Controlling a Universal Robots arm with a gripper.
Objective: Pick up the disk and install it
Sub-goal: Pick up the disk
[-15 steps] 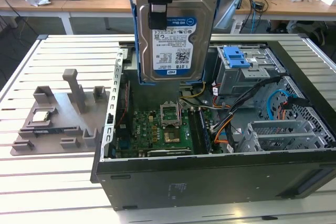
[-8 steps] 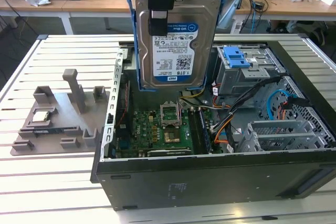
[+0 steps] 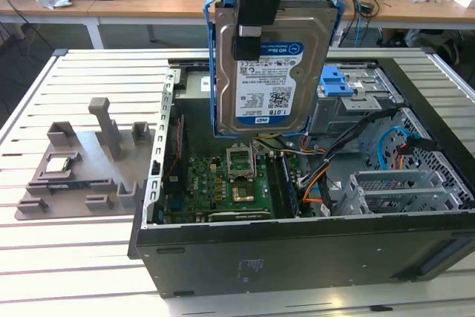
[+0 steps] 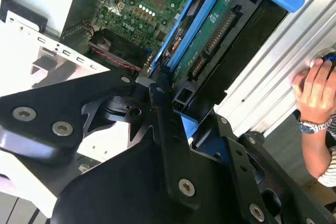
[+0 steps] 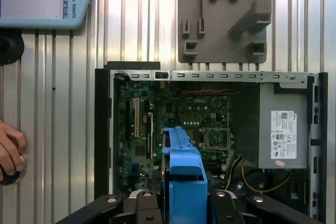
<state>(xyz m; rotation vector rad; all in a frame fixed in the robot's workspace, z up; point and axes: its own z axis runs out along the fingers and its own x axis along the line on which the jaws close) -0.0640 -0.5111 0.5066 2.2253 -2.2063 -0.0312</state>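
One open black case (image 3: 297,257) sits nearest in the exterior view, on a slatted table (image 3: 67,272). Inside it lies a green motherboard (image 3: 215,183), with a blue-topped drive cage (image 3: 349,90) toward the exterior view's right. At upper centre of the frame the disk (image 3: 271,72) hangs upright over the board, label facing the camera. The gripper (image 3: 251,35) is clamped on it from above, and its black fingers (image 4: 163,129) pinch the blue-framed end in the second wrist view. On the exterior view's left, a grey fixture (image 3: 82,168) holds a small chip (image 3: 59,165). A desk (image 3: 148,1) runs across the back. A person's hand (image 5: 10,153) is over the table in the first wrist view.
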